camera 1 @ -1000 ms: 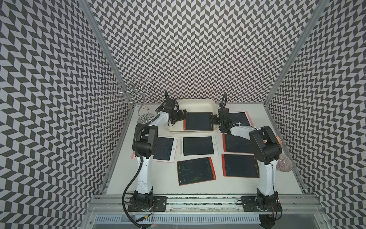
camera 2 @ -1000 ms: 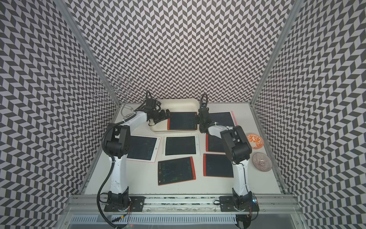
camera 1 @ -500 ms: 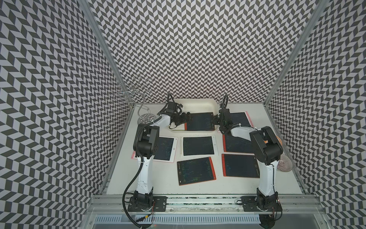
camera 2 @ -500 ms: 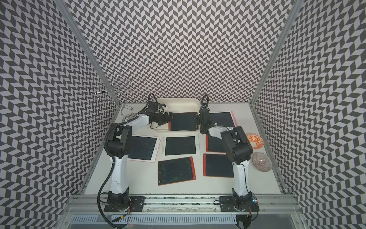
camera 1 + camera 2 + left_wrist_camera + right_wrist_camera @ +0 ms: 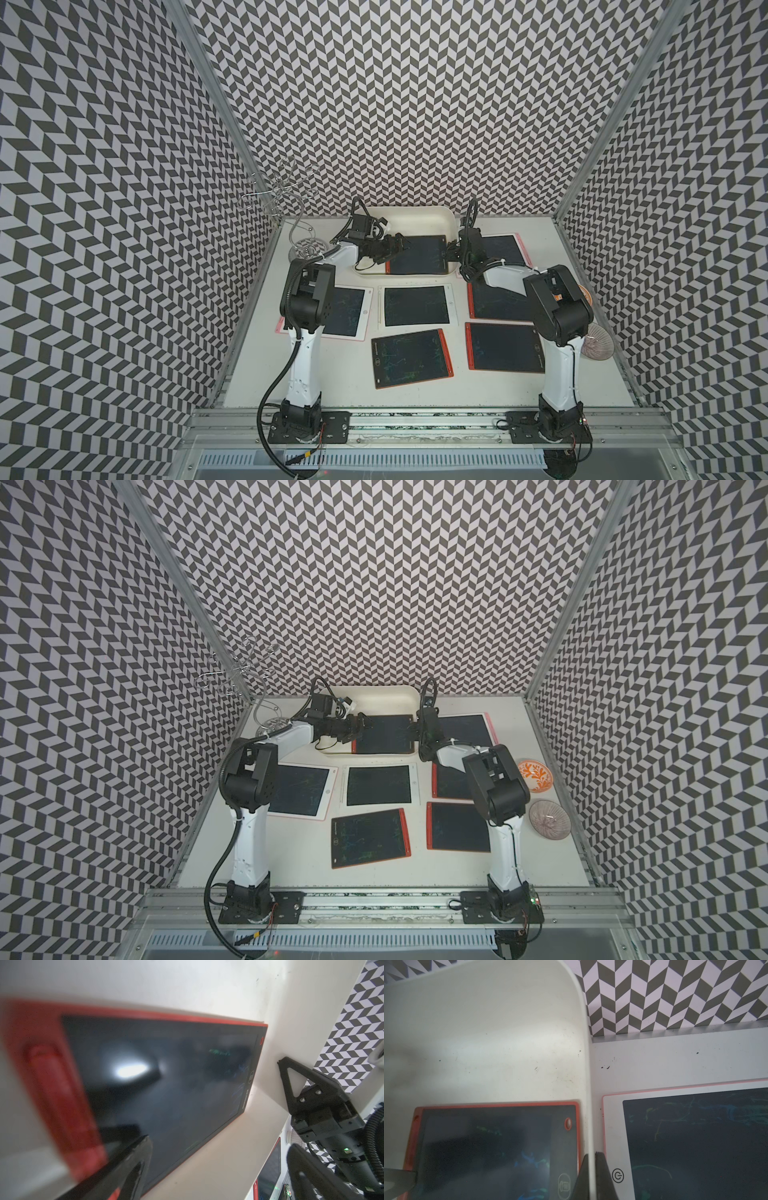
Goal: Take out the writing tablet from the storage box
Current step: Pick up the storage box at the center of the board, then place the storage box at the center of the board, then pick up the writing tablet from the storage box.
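Plainly a two-arm job. The storage box [image 5: 419, 216] sits at 12 o'clock on the worktop [image 5: 340, 376], hard against the back wall. The writing tablet [image 5: 417, 259] is red-framed and lies inside the box, flat or nearly so. It is close to the 6 o'clock wall with its thick red border toward 9 o'clock. Not lifted yet.

Right gripper [image 5: 591, 1159]: closed, pinching the box's 3 o'clock wall, one finger inside and one outside. My reading is that it pins the tub so it won't slide or tip when the tablet comes out.

Left gripper [image 5: 394, 250]: spread full wide, nothing in it, reaching in over the 9 o'clock end of the box toward the red border. The left wrist view shows one finger [image 5: 128, 1167] low beside that edge. Contact can't be told, too blurred. It is likely lining up to bite the border, since the low wall leaves little room elsewhere.

Surface: white matt worktop with a few dark specks. Six more tablets lie flat outside the box. A white-framed tablet [image 5: 685, 1136] is just beside it at 1 o'clock, and the rest are spread across the middle. An orange-patterned bowl [image 5: 535, 776] and a clear ribbed bowl [image 5: 549, 818] sit at 3 o'clock. A wire stand [image 5: 305, 249] is at 10 o'clock.

Room: three black-and-white chevron walls. An aluminium rail at 6 o'clock carries both arm bases.
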